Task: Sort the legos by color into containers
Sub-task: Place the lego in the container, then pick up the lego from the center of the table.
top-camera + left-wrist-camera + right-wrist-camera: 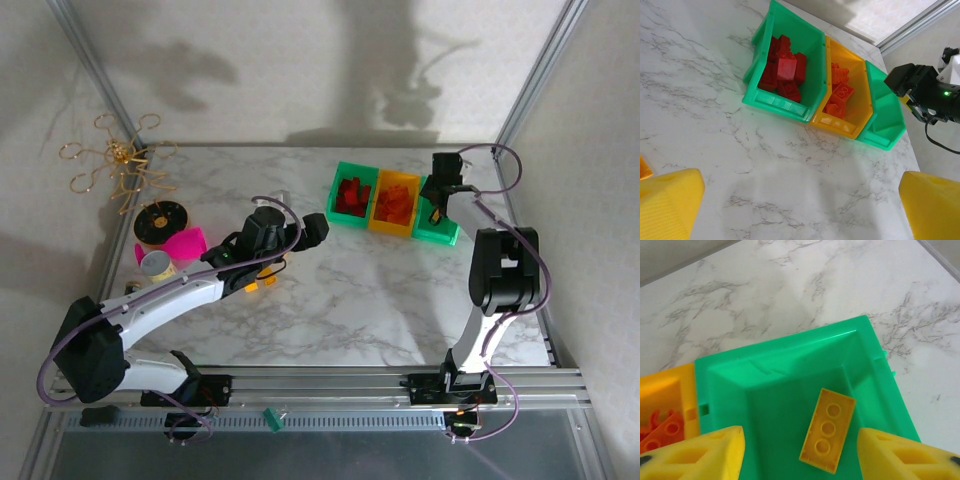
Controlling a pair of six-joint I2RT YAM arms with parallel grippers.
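Marble table [350, 300] seen from above: three joined bins sit at the far right. They are the left green bin [352, 195], the orange-yellow middle bin [395, 205] and the right green bin [437, 228]. The right gripper [437, 205] hangs over the right green bin. The left gripper [316, 231] is mid-table, with loose orange bricks [262, 285] just beside its forearm. The pink cup [185, 243] and tin can [157, 263] stand close on the left. A swing of that arm could sweep the bricks away or knock over the cup or can.

From the left wrist, the left gripper [800, 205] stands wide open with nothing between its fingers. Red bricks [785, 70] fill the left green bin and orange bricks [840, 95] lie in the middle one. The loose bricks' colour is close to yellow, so they could easily go into the wrong bin.

From the right wrist, the right gripper [800, 440] has its jaws apart and grips nothing. A yellow brick [829, 427] lies free on the floor of the right green bin, between the fingers and touching neither. The fingers sit low by the bin's walls. A sideways exit could catch the rim and drag the whole joined row, so a straight lift looks safer.
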